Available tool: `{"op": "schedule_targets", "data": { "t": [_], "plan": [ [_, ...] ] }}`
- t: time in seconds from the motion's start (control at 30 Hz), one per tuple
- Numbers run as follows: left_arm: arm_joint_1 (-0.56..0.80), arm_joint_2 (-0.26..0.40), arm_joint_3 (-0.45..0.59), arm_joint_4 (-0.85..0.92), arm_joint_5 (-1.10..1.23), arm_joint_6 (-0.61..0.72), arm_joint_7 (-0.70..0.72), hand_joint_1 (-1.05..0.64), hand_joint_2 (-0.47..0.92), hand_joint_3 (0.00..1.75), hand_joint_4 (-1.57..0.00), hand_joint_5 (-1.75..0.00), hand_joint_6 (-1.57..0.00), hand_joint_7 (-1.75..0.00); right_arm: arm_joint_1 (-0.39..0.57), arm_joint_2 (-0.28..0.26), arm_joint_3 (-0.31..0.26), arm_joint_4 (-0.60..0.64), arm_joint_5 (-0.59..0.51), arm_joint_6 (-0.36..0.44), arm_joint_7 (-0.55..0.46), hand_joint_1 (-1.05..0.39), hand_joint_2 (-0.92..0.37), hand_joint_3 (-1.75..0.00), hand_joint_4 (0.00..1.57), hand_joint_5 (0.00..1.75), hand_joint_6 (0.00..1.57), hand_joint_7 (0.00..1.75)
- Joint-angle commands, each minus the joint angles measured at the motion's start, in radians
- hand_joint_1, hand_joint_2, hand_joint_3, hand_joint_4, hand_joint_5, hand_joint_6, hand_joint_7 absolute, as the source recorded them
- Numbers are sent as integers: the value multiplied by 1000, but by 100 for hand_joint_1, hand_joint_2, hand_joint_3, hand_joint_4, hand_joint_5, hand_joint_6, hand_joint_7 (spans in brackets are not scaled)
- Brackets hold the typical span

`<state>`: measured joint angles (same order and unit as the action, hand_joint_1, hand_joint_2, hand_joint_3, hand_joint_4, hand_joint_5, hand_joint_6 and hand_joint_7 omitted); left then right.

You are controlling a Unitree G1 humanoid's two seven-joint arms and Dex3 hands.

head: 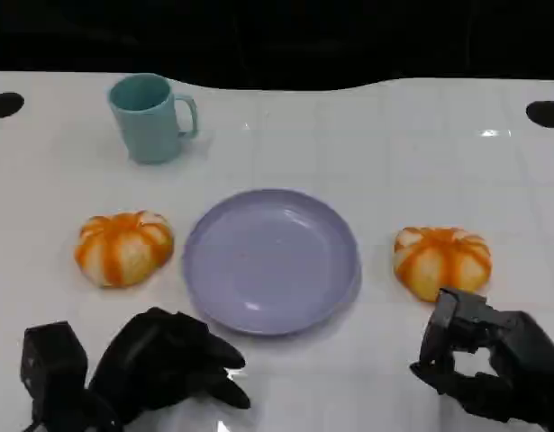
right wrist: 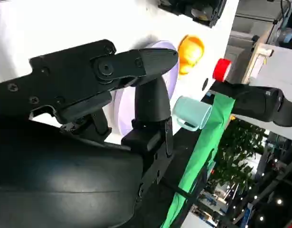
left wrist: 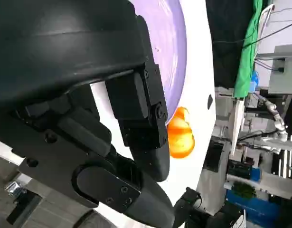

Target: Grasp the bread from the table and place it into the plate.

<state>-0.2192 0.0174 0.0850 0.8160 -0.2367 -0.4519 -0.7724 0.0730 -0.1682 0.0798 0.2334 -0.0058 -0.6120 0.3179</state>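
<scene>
From my head view, the purple plate and the teal cup hold nothing; one bread lies left of the plate, another bread right, both on the white surface. My left robot hand and right robot hand hold nothing, fingers apart. In my left wrist view the plate looks bare; in my right wrist view I cannot see inside the cup.

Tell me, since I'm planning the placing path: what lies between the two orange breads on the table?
In the head view, the purple plate lies between the left bread and the right bread, apart from both, with nothing in it.
</scene>
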Motion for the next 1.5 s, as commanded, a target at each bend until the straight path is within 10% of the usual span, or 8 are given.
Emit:
{"op": "schedule_targets", "data": {
  "t": [0.03,1.07,1.37,1.5],
  "plan": [
    [1,15,5,-2,-3,3,7,-105,77,0,-157,-21,-156,-1,-2,-14,-8,11,2,-11,-2,-40,-92,-21,81,175,63,175],
    [1,9,2,0,1,-3,11,-105,78,0,-157,-20,-156,0,-9,-36,-17,-27,-16,17,-3,-42,-92,-23,76,175,57,173],
    [-2,6,5,4,-9,-1,-3,-105,77,0,-157,-20,-156,0,-42,-46,-46,-56,5,27,-11,-41,-92,-14,52,157,48,107],
    [-1,9,4,6,0,-5,10,-105,77,0,-157,-20,-156,0,-69,-82,-67,-72,-52,35,-31,-43,-92,-10,48,107,48,67]
  ]
}}
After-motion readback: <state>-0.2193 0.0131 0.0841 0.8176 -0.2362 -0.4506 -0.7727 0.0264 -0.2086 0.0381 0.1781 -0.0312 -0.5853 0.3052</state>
